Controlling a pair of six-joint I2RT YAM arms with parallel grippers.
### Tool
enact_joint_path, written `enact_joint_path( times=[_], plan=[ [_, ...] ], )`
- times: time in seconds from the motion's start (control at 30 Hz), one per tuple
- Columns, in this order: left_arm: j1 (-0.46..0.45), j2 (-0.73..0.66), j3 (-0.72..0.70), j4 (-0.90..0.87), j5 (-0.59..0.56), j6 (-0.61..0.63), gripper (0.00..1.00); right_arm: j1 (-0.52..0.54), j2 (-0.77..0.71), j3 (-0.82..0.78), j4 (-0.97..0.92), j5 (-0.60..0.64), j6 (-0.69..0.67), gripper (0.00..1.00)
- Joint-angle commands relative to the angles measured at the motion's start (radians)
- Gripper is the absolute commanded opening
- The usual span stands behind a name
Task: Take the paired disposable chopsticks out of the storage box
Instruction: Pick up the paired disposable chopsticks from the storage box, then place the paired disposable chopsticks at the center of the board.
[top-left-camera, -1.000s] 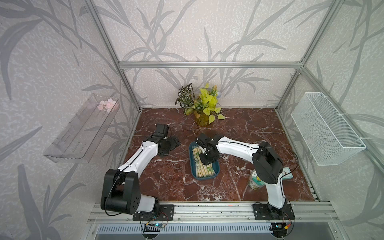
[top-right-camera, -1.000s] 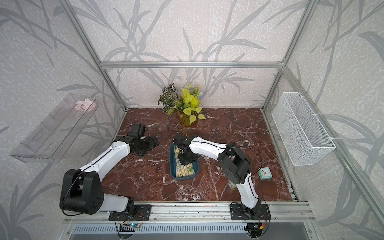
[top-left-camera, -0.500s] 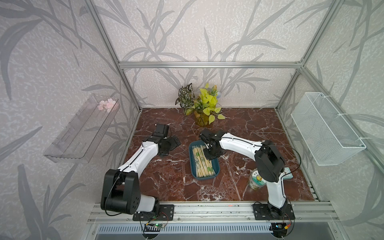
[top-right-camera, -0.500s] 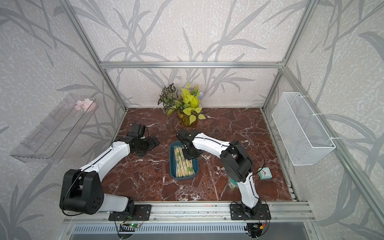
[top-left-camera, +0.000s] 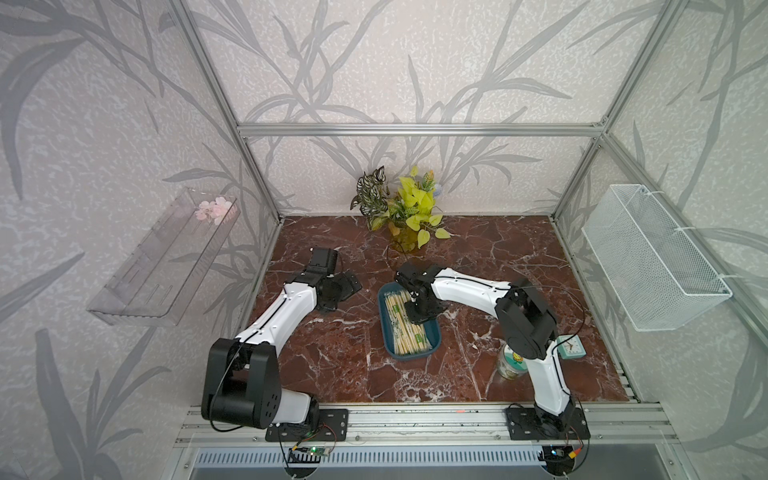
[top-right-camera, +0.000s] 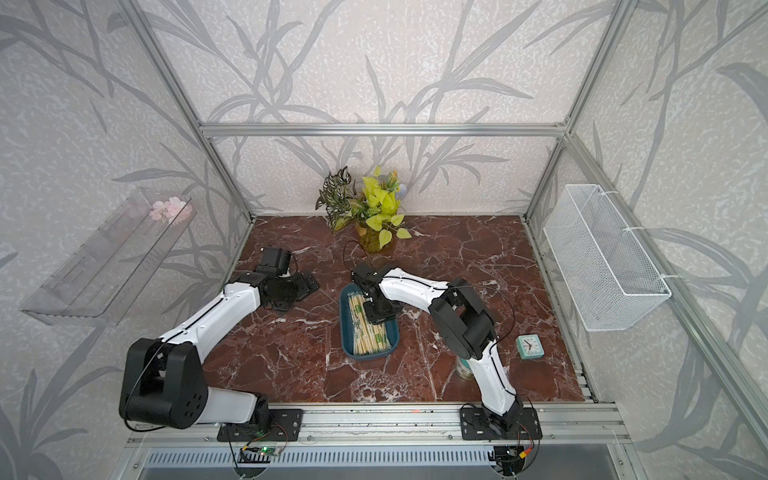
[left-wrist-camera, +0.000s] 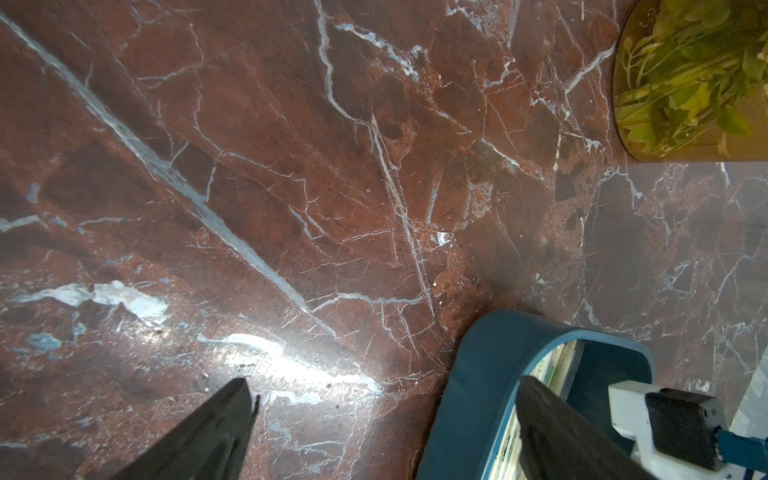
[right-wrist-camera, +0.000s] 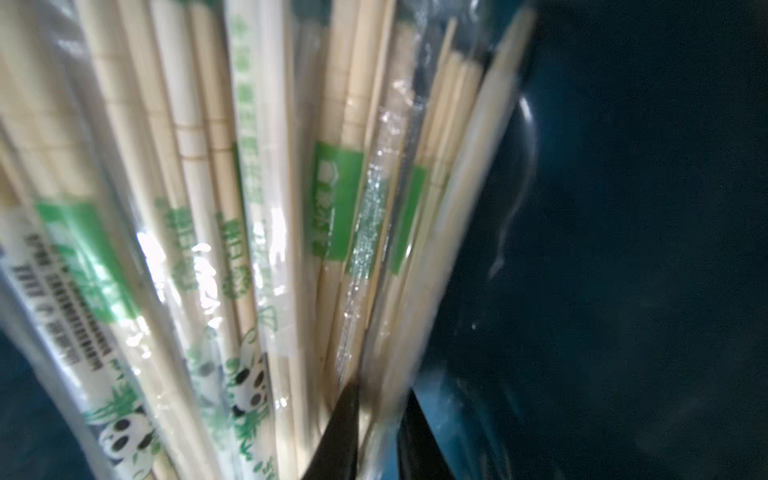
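Red marble tabletop (top-left-camera: 332, 365) carries the storage box (top-left-camera: 434, 338), with the paired disposable chopsticks (top-left-camera: 405, 332) lying lengthwise inside. Right fingers (right-wrist-camera: 345, 428) pinch narrowly across one outermost pair, while left fingers (left-wrist-camera: 208, 436) gape wide and empty beside the box.

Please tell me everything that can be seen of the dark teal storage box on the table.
The storage box is a shallow, dark teal tray with rounded corners, plastic by its look. It lies flat on the red marble table, with its long side pointing away from the robot. The paired disposable chopsticks fill its left part; the right strip is bare. The right end effector reaches into it.
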Motion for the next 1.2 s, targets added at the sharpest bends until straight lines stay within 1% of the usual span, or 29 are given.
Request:
enact_joint_path(
  times=[0.0,0.33,0.57,0.63,0.8,0.93,1.17],
  plan=[
    [0.006,-0.035,-0.014,-0.012,0.004,0.015,0.99,0.000,-0.001,0.003,-0.008,-0.006,0.018,0.14],
    [0.007,-0.036,-0.016,-0.002,0.011,0.010,0.99,0.000,-0.129,-0.015,-0.019,0.001,0.040,0.06],
    [0.006,-0.038,-0.012,-0.002,0.013,0.009,0.99,-0.015,-0.173,-0.014,0.003,-0.049,0.054,0.04],
    [0.007,-0.038,-0.012,-0.002,0.013,0.009,0.99,-0.023,-0.182,-0.030,0.029,-0.071,0.060,0.03],
    [0.007,-0.042,-0.015,-0.003,0.014,0.008,0.99,-0.060,-0.230,-0.132,0.193,-0.190,0.093,0.04],
    [0.007,-0.043,-0.013,-0.002,0.015,0.007,0.99,-0.073,-0.237,-0.150,0.211,-0.205,0.088,0.03],
    [0.007,-0.042,0.001,-0.002,0.023,0.007,0.99,-0.115,-0.343,-0.211,0.308,-0.262,0.115,0.00]
  ],
)
